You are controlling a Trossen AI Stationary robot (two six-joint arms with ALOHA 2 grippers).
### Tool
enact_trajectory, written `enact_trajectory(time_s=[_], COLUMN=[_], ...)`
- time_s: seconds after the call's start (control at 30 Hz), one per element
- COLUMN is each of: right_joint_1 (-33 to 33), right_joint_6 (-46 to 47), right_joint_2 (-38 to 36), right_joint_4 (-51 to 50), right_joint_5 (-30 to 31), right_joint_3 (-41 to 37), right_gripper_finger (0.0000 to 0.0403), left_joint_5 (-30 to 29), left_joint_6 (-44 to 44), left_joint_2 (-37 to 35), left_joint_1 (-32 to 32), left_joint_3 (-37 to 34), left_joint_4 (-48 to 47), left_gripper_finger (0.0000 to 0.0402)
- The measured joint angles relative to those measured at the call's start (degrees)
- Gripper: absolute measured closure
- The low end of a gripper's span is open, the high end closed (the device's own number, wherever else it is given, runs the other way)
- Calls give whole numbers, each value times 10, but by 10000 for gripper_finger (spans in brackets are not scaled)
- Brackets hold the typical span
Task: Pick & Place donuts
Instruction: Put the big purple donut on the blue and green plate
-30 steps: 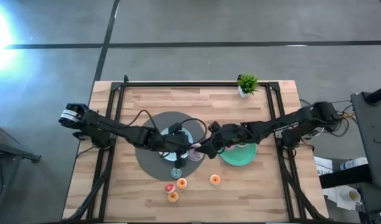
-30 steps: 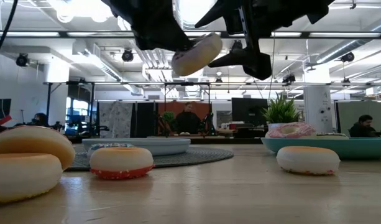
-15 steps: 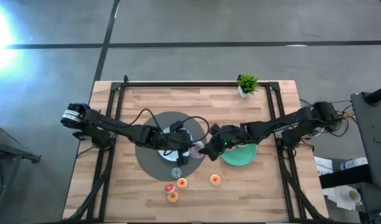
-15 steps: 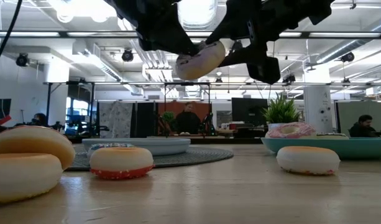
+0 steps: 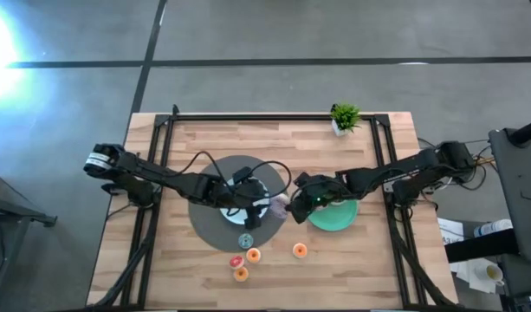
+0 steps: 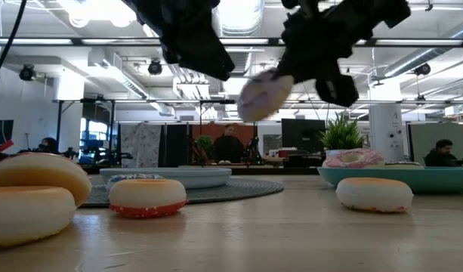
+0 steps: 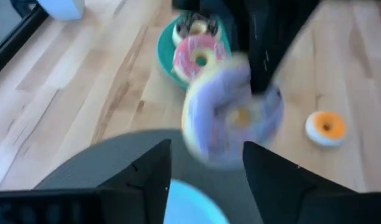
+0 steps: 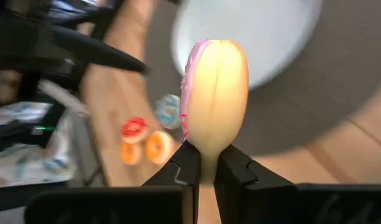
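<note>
The pale pink sprinkled donut (image 5: 281, 205) hangs in the air between my two grippers, over the edge of the grey mat (image 5: 215, 227). My right gripper (image 5: 291, 206) is shut on it (image 8: 215, 87). My left gripper (image 5: 262, 206) is open just left of the donut (image 7: 230, 115), its fingers apart and touching nothing. The bright pink donut (image 7: 199, 56) and the chocolate donut (image 7: 193, 26) lie in the green plate (image 5: 334, 218). Several minis lie on the table near the front: blue (image 5: 245, 241), red-pink (image 5: 236, 261), orange (image 5: 300, 250). My right gripper pinches the donut's rim (image 8: 206, 155) between its two fingers, one on the frosted face and one on the plain underside. The fingers come from the table's right. The donut stands out beyond the fingertips, edge-on and tilted (image 6: 265, 96), lifted clear of the table.
A light-blue plate (image 5: 248, 186) sits on the grey mat under my left arm. A small potted plant (image 5: 345, 117) stands at the far edge. Two more orange minis (image 5: 253, 255) (image 5: 240, 274) lie by the red-pink one. Black frame rails run along the table's sides.
The donut has passed from my left gripper to my right. My right gripper has come in on it, taken hold and carried it a little toward the table's right and down. My left gripper has let go and stays over the mat.
</note>
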Motion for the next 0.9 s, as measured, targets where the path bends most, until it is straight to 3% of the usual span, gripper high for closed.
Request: enact_trajectory(time_s=[0.3, 0.43, 0.6, 0.9], right_joint_1=[1, 4, 12, 15], right_joint_6=[40, 60, 79, 52], right_joint_2=[-128, -193, -219, -195], right_joint_4=[-293, -370, -380, -293], right_joint_5=[12, -39, -111, -119], right_joint_3=[0, -16, -63, -123], right_gripper_finger=[383, 383, 383, 372], left_joint_5=[6, 6, 8, 18], left_joint_6=[-30, -37, -38, -60], left_joint_2=[-6, -6, -6, -9], left_joint_1=[-3, -5, -5, -6], left_joint_3=[-1, -1, -1, -1], left_joint_4=[-126, -141, -145, -189], left_gripper_finger=[211, 211, 211, 211])
